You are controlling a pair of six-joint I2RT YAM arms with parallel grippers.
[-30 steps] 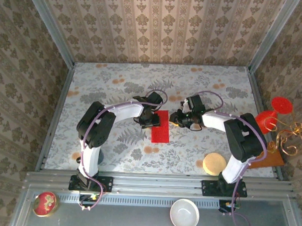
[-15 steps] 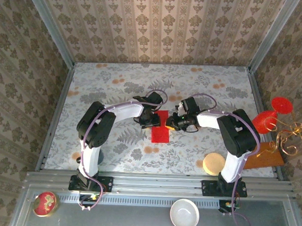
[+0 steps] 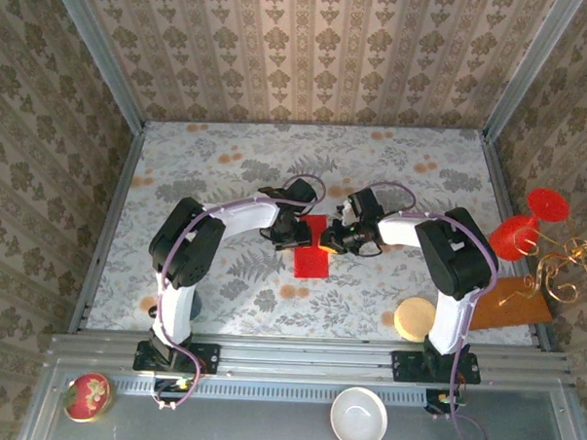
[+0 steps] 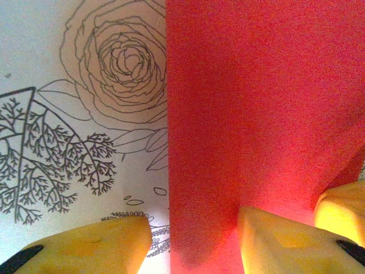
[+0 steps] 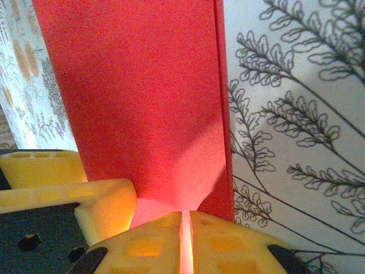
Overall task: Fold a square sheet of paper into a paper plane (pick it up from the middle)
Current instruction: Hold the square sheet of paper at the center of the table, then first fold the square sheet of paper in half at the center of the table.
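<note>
Floral-patterned desk [image 3: 227, 178]: the folded red paper [image 3: 311, 262] lies at its centre.
The left end effector [image 4: 191, 228] stands open, straddling the paper's left edge; the right end effector [image 5: 185, 220] is nearly closed, resting on the paper near its right edge.

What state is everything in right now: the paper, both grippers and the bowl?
Red paper: folded to a narrow rectangle, lying flat.
Left gripper: fingers open, one resting on the paper.
Right gripper: fingers nearly shut, resting on the paper near its right edge.
White bowl: upright, empty.
</note>
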